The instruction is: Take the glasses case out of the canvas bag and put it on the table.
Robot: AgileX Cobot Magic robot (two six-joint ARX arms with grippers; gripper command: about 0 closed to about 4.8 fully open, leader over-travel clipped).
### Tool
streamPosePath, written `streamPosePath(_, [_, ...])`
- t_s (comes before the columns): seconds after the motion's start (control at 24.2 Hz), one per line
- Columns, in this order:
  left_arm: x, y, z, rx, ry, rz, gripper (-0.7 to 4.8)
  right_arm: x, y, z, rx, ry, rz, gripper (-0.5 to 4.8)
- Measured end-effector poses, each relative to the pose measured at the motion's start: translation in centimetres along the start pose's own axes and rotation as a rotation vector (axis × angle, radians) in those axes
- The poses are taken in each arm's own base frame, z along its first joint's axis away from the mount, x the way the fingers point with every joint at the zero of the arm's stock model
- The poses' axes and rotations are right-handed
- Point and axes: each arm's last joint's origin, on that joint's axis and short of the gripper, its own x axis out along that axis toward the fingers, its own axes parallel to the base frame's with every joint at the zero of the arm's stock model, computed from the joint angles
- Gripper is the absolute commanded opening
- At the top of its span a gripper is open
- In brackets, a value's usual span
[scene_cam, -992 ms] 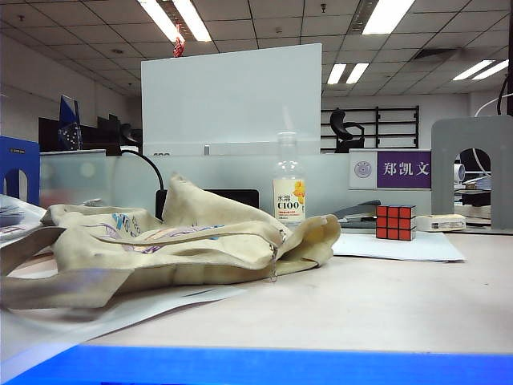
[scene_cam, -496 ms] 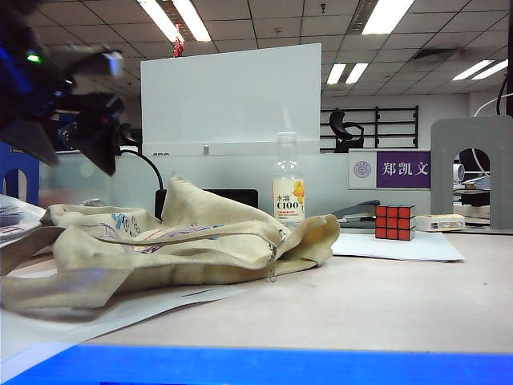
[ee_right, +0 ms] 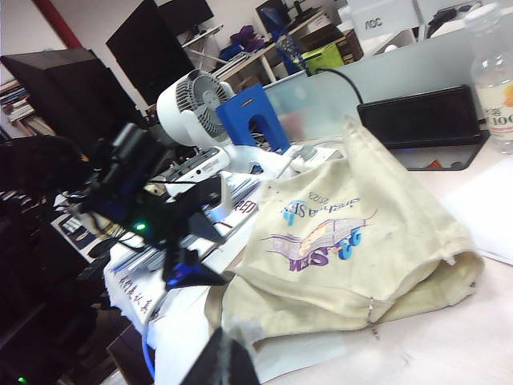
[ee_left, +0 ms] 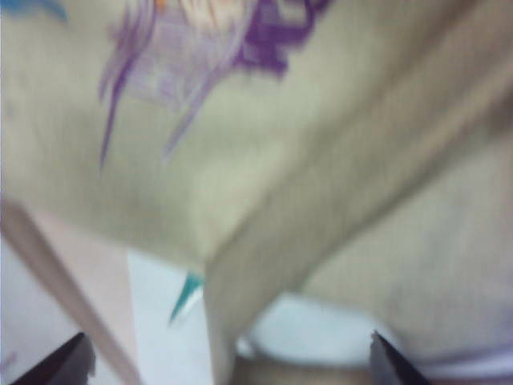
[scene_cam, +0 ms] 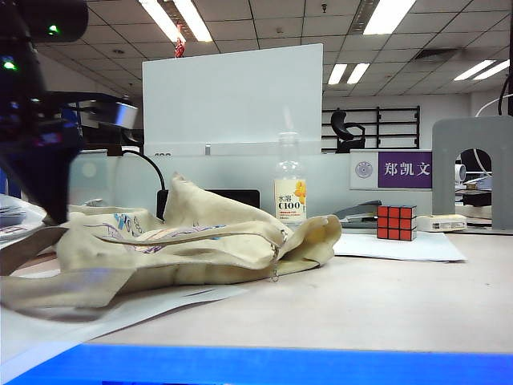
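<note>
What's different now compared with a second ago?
The left arm has swung in from the left; its open left gripper now hangs over the bag's left end, holding nothing. The right gripper is shut, off to the side. Bag, bottle and cube stayed put.

Canvas bag (scene_cam: 184, 241) left of Rubik's cube (scene_cam: 396, 222)
</note>
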Motion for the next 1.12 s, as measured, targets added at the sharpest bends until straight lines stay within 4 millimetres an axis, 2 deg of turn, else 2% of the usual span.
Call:
streamPosePath(0.12, [2.4,0.2,0.5,-0.008,0.021,-0.027,4.79,0.0,0.1,0.0,-0.001,0.013,0.022,-0.05])
streamPosePath(0.25, [5.4,0.5,-0.5,-0.06,0.168,-0.074,4.79,0.0,0.1,0.0,-0.001,0.019,0.033,-0.06])
streamPosePath(0.33, [6.3,0.5,-1.1,-0.069,0.247,-0.073,4.7,0.0,0.1,-0.1,0.001,0.023,0.042,-0.06])
streamPosePath(0.37, [6.2,0.6,-1.2,-0.073,0.249,-0.072,2.25,0.0,0.1,-0.1,0.001,0.027,0.049,-0.06])
streamPosePath(0.41, [6.1,0.9,-1.3,-0.081,0.242,-0.066,0.15,0.0,0.2,-0.1,0.0,0.029,0.053,-0.06])
streamPosePath(0.62, [6.0,0.9,-1.2,-0.11,0.218,-0.097,-0.06,0.0,0.2,-0.1,0.001,0.029,0.053,-0.06])
streamPosePath(0.79, [4.1,1.3,0.0,-0.144,0.083,-0.142,-0.06,0.0,0.1,-0.1,0.002,0.029,0.051,-0.06])
streamPosePath(0.95, [-0.4,3.6,3.9,-0.207,-0.114,-0.118,-0.06,0.6,-0.6,-0.3,0.053,0.078,0.014,-0.06])
streamPosePath(0.99, [-1.9,4.1,4.9,-0.256,-0.177,-0.143,-0.06,1.1,-1.2,-0.5,0.072,0.108,-0.015,-0.06])
streamPosePath(1.12, [-4.6,4.8,6.8,-0.389,-0.313,-0.252,-0.06,2.3,-2.7,-0.9,0.085,0.171,-0.075,-0.06])
